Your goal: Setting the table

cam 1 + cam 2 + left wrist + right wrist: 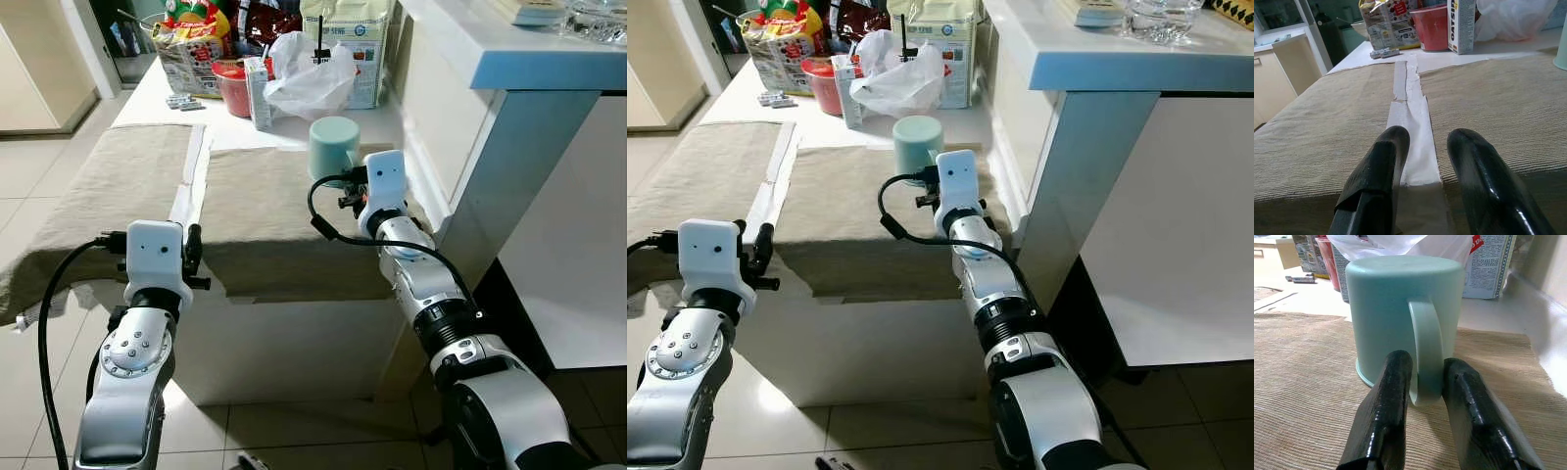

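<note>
A mint-green mug (1391, 308) stands upside down at the far right corner of the right beige placemat (265, 215). My right gripper (1422, 374) reaches over that mat, and its two black fingers (1393, 396) clamp the mug's handle (1427, 347) from both sides. The mug (333, 145) rests on the mat. My left gripper (1427, 142) hovers open at the table's front edge, over the white strip (1410, 107) between the two placemats, holding nothing. The left placemat (108, 186) lies bare.
Groceries crowd the back of the table: a red tub (231, 90), a carton (259, 93), a white plastic bag (312, 78), a paper sack (358, 44) and a snack bag (191, 44). A raised white counter (509, 54) borders the table's right side. Tile floor lies below.
</note>
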Tool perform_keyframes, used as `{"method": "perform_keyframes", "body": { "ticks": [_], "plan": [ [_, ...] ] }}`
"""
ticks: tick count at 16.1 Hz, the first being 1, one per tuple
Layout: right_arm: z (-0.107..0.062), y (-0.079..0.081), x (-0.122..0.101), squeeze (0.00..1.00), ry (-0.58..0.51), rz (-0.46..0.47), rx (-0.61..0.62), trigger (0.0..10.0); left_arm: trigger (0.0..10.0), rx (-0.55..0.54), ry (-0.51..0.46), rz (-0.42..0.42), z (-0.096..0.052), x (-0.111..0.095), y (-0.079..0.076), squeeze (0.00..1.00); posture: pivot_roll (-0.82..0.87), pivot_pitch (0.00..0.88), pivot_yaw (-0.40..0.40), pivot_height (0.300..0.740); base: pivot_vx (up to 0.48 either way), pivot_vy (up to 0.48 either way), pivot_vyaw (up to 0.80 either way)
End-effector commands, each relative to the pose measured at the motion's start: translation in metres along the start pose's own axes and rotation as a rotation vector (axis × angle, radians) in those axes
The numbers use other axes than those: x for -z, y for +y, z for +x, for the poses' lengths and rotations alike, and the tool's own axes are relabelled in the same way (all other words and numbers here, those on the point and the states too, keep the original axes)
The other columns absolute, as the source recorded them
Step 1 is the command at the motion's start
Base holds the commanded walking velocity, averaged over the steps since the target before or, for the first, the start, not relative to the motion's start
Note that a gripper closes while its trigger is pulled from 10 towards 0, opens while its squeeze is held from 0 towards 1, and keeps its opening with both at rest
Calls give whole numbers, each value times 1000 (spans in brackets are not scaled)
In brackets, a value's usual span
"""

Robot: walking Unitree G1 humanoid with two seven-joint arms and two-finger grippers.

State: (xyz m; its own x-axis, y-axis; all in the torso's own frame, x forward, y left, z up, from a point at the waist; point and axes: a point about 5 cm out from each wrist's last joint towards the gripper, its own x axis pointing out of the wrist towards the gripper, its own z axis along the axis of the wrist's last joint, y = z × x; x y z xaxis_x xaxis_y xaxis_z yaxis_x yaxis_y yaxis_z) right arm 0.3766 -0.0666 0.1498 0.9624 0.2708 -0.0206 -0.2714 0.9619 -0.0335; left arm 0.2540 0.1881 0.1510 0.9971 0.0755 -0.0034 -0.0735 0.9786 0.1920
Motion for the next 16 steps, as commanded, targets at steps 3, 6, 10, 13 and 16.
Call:
{"method": "perform_keyframes", "body": {
  "ticks": [3, 6, 10, 13, 16],
  "plan": [
    [-2, 3, 3, 0, 13, -5, -16, 0, 10000, 13, -11, 11, -2, -4, -1, 0, -4, 51, 53, 740, 0, 0, 0],
    [-2, 8, -3, 0, -37, -71, -48, 0, 10000, 14, -12, 11, -1, -5, -1, 0, -6, 52, 52, 740, 0, 0, 0],
    [-9, 33, -42, 0, -311, -328, -160, 0, 10000, 14, -13, 11, -1, -5, -2, 0, -6, 50, 51, 740, 0, 0, 0],
    [-13, 38, -47, 0, -395, -501, -180, 0, 10000, 13, -14, 11, -1, -5, -2, 0, -3, 48, 50, 740, 0, 0, 0],
    [-17, 38, -44, 0, -484, -804, -213, 0, 10000, 12, -15, 10, 0, -6, -2, 0, -5, 47, 49, 740, 0, 0, 0]
  ]
}}
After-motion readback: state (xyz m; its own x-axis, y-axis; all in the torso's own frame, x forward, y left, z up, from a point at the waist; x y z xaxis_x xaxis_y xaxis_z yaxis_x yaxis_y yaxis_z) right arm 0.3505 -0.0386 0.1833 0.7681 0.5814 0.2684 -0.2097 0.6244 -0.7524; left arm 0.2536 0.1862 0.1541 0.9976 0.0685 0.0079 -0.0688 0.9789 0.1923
